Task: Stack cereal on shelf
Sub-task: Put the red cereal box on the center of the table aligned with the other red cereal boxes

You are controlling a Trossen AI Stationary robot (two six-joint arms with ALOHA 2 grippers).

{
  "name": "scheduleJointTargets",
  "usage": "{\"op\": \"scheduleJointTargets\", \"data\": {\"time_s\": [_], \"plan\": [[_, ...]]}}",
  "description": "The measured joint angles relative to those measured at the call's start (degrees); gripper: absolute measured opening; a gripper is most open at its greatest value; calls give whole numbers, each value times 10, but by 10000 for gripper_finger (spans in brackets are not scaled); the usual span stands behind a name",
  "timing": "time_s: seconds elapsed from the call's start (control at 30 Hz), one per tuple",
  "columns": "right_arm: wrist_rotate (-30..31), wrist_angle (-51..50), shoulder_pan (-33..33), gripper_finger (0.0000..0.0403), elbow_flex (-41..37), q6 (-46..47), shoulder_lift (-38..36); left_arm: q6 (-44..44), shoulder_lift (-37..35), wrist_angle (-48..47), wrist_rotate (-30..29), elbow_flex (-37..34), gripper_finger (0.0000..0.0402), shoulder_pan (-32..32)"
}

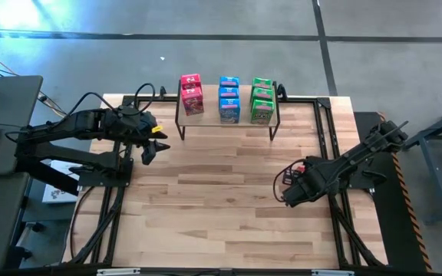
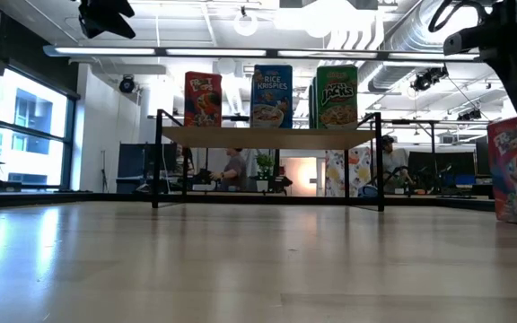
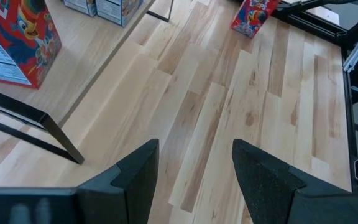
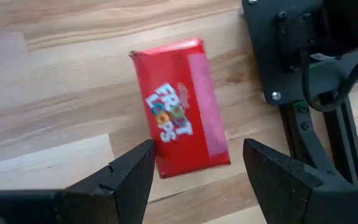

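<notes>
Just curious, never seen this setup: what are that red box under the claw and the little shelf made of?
The red box looks like thin printed cardboard with a slightly glossy finish and folded edges. The shelf seems to have a pale wood plank top, matte, on thin black legs, probably metal.

Glossy cardboard cereal box (image 4: 180, 116); wood shelf (image 2: 267, 136), black metal legs.

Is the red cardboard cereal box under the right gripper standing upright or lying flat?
Upright: the red cardboard cereal box stands on the tabletop, right gripper open above it.

Open-plan lab: exposed ceiling ducts (image 2: 393, 40), distant workstations (image 2: 438, 179).
</notes>
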Motion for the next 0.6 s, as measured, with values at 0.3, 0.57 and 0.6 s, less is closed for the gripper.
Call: {"op": "scheduleJointTargets", "data": {"time_s": [0.3,0.57,0.6], "plan": [[22,-2,-4,236,0,-12,-19,3,0,0,-19,0,196,0],[37,-2,-4,236,-2,-22,-19,6,0,0,-21,0,196,0],[37,1,-4,236,-8,-23,-19,6,0,0,-21,0,196,0]]}}
